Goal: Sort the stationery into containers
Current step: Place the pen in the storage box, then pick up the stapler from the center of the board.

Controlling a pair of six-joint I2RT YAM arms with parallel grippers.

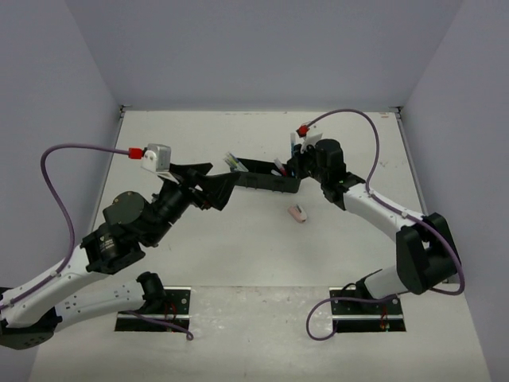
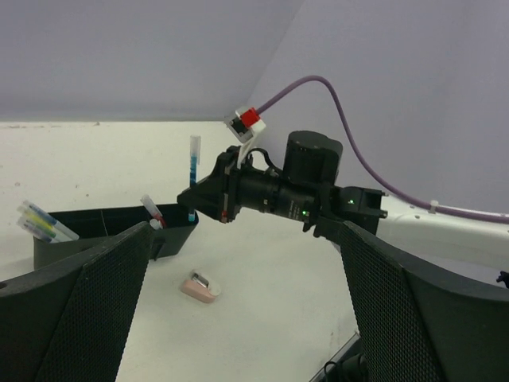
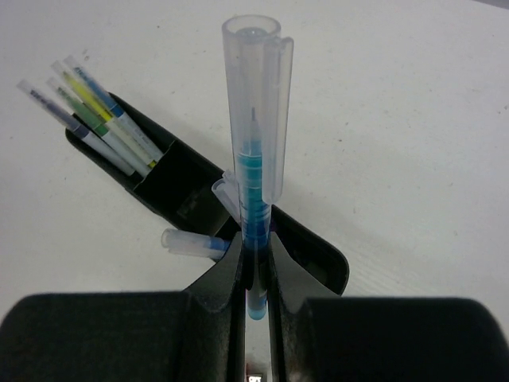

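right fingers pinched the blue pen upright over the tray end compartment, left fingers spread wide, stapler on the desk; dropped that steep, the pen could've toppled over the low wall.

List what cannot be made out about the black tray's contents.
Top view: the long black plastic tray is too small to count pens; the right gripper covers its right end.
Left wrist view: the tray's near wall hides its floor.
Right wrist view: fingers holding the clear blue-ink pen hide part of the tray.
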